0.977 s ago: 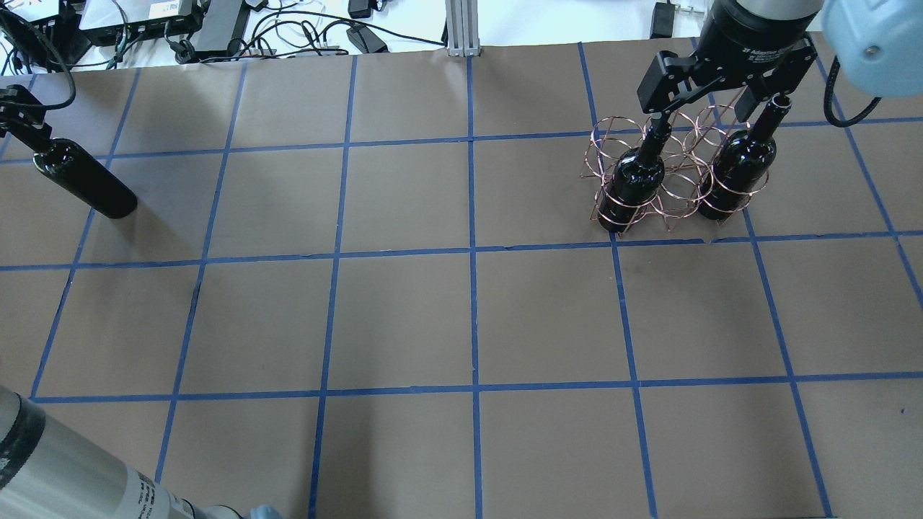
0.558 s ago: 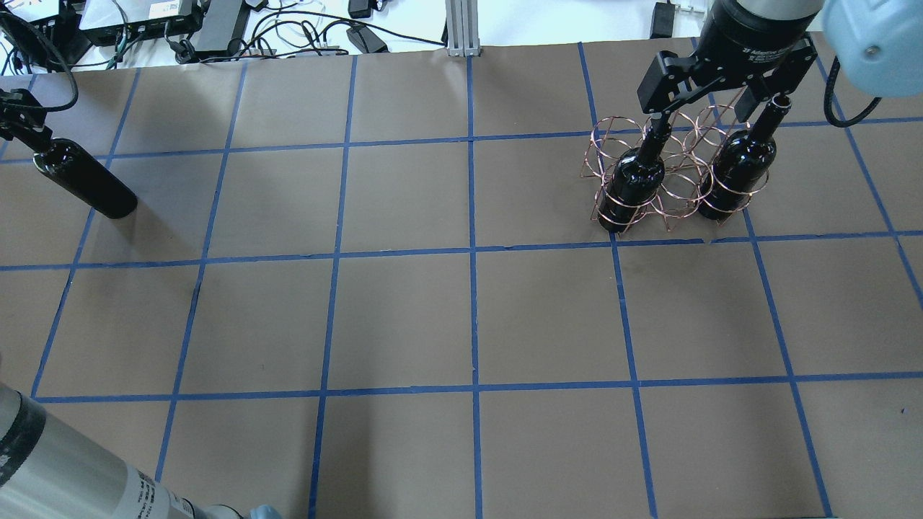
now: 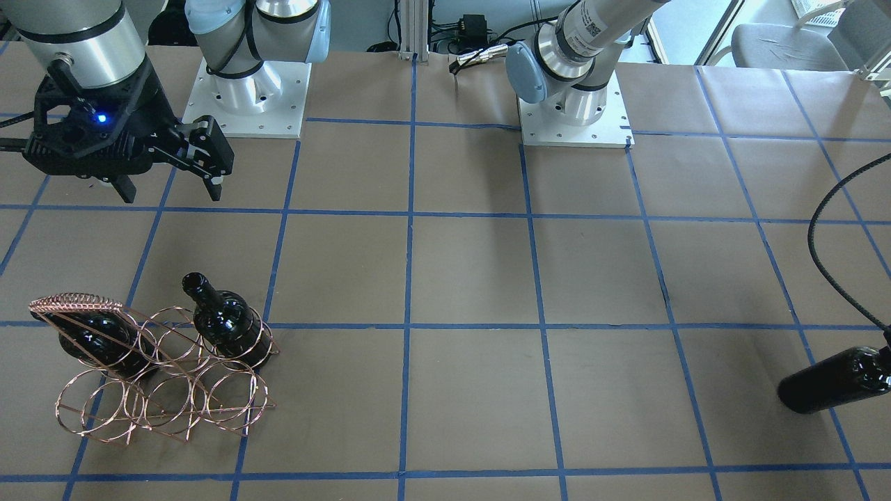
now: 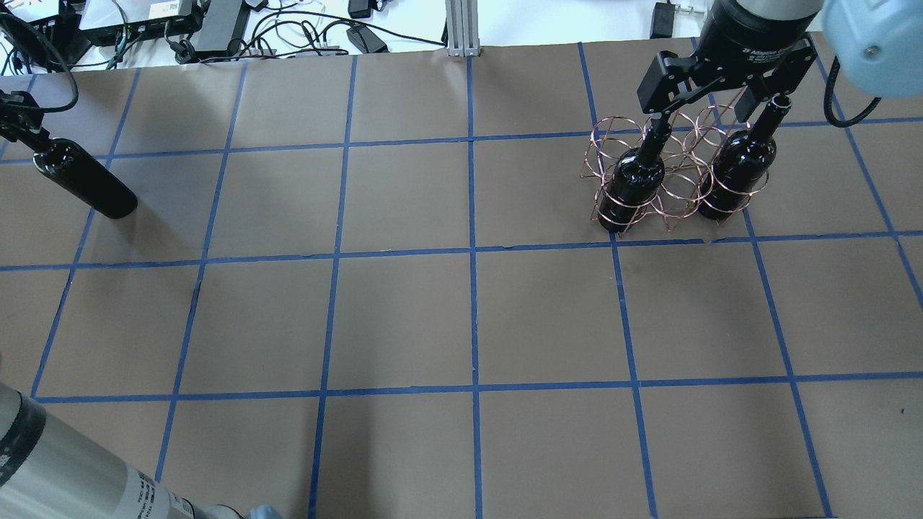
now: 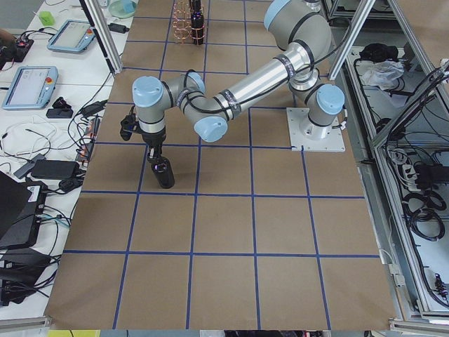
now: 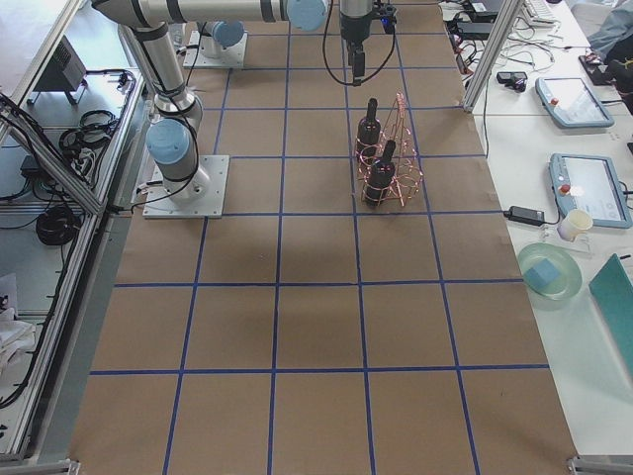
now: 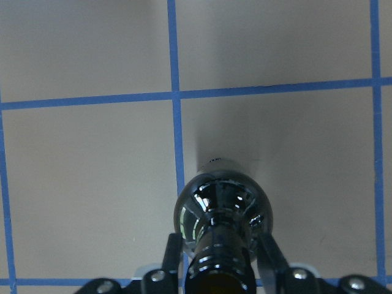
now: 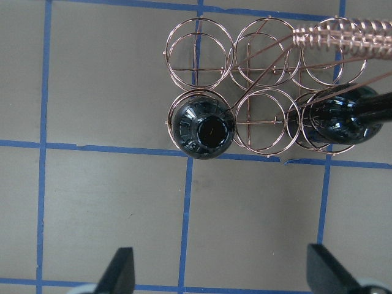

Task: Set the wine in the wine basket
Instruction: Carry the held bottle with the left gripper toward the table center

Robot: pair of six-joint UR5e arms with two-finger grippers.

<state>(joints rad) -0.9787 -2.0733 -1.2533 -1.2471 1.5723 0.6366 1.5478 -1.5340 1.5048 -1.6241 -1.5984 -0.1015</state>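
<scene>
Overhead, front — opposed, sharing wine basket [image 4: 676,175]

You get no readable print on the black body of the right gripper [image 4: 698,109], just above the wire rack [image 4: 678,191]. The small sticker on the silver arm tube [image 4: 144,497], well apart from the rack, is too tiny to read.

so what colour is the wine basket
Copper or rose-gold wire basket, clearest in the right wrist view.
</scene>
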